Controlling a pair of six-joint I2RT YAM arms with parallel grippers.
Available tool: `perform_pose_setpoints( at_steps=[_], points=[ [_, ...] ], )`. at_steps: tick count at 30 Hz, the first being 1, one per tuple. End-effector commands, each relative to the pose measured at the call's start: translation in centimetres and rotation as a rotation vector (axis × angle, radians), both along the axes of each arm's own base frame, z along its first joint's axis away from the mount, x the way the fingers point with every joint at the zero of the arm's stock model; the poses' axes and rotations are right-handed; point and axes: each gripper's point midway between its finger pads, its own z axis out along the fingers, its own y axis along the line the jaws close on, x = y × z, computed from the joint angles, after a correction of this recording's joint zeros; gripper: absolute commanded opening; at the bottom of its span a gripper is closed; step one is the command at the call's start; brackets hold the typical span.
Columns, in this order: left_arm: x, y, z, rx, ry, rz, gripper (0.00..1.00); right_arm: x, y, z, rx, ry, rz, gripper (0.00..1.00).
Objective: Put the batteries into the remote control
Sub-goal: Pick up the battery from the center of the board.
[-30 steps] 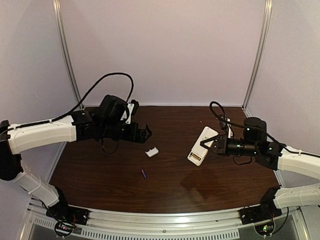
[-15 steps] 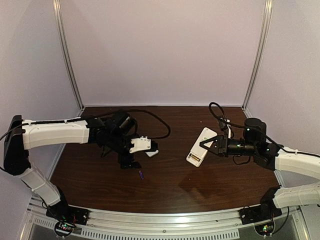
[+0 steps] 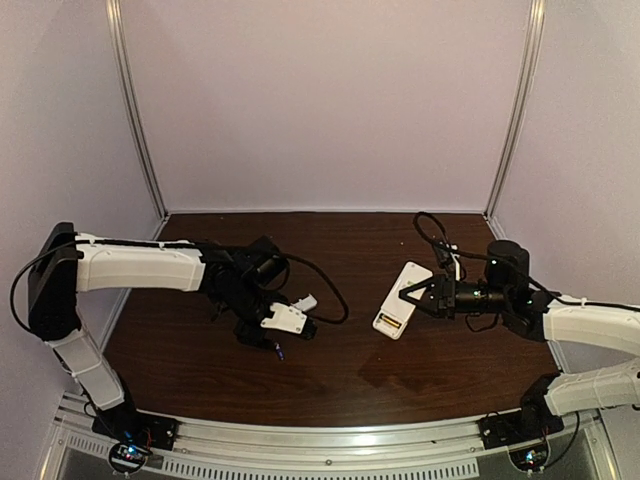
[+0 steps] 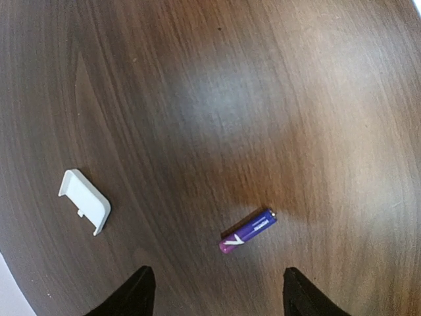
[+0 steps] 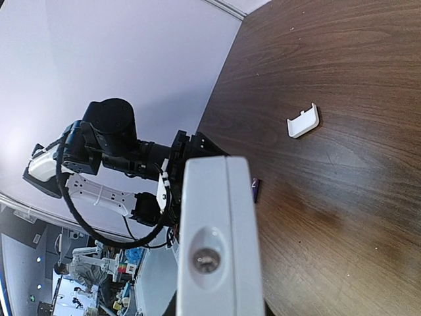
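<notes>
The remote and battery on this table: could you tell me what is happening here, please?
The right gripper holds the white remote in the air. The left gripper hovers, jaws apart, just above a purple battery lying loose on the table, apparently about to pick it up. A small white cover lies nearby.

battery [image 4: 248,232] purple | remote [image 3: 405,292] white | cover [image 4: 85,201] white | table [image 4: 263,99] brown woodgrain

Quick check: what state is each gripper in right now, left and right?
Left gripper: open, holding nothing, above the battery.
Right gripper: closed on the remote.
</notes>
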Motion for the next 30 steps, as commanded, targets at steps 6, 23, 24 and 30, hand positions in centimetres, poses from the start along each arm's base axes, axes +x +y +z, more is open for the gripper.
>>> perform_pose_setpoints(
  at_steps=[6, 23, 24, 30],
  points=[
    [-0.5, -0.2, -2.9, 0.099, 0.010, -0.081, 0.64, -0.2, -0.2, 1.1, 0.061, -0.036, 0.023, 0.00],
    [0.1, -0.5, -6.0, 0.175, 0.052, -0.063, 0.37, -0.1, -0.5, 0.5, 0.071, -0.018, 0.021, 0.00],
    [0.0, -0.3, -6.3, 0.183, 0.061, -0.060, 0.34, -0.1, -0.6, 0.5, 0.071, -0.020, 0.021, 0.00],
    [-0.7, -0.4, -6.3, 0.183, 0.094, -0.040, 0.17, -0.1, -0.3, -0.2, 0.067, 0.016, 0.035, 0.00]
  ],
)
